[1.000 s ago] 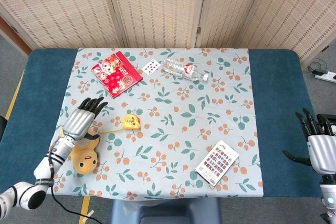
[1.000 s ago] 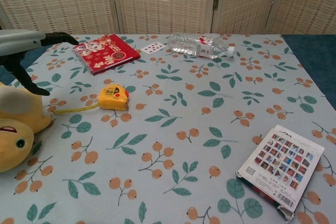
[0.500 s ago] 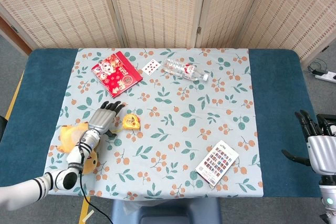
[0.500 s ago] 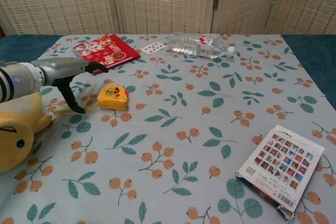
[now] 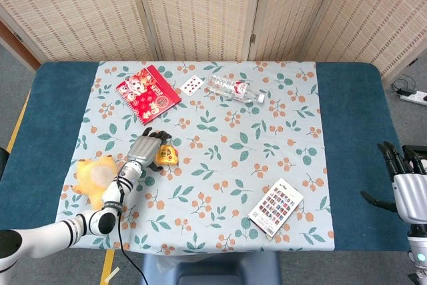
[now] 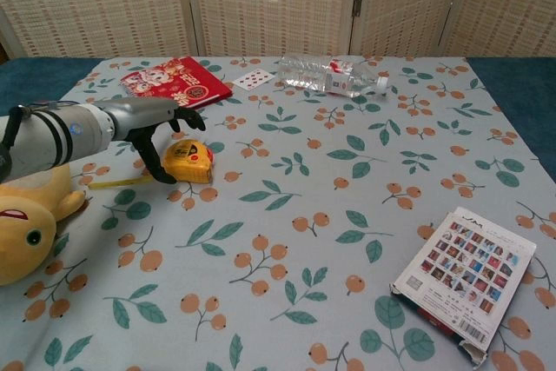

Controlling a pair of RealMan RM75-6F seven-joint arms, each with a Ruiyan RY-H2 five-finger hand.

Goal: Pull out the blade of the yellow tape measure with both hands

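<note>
Counter w/ leaf-print cloth, wicker screens behind. Left hand hovers at yellow tape measure, fingers spread wide, arched over case, holding nothing; case sits just right of fingers, blade running leftward beneath the hand toward plush toy. Right hand well apart at counter's right edge, fingers apart, empty; bare cloth lies between.

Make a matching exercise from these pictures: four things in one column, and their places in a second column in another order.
Things:
1. tape measure
2. bottle
3. plush toy
4. card box

Places:
A. near right corner of the cloth
B. under the left hand
C. near left edge
D. lying at the far side, by a playing card

Pairs: 1-B, 2-D, 3-C, 4-A
</note>
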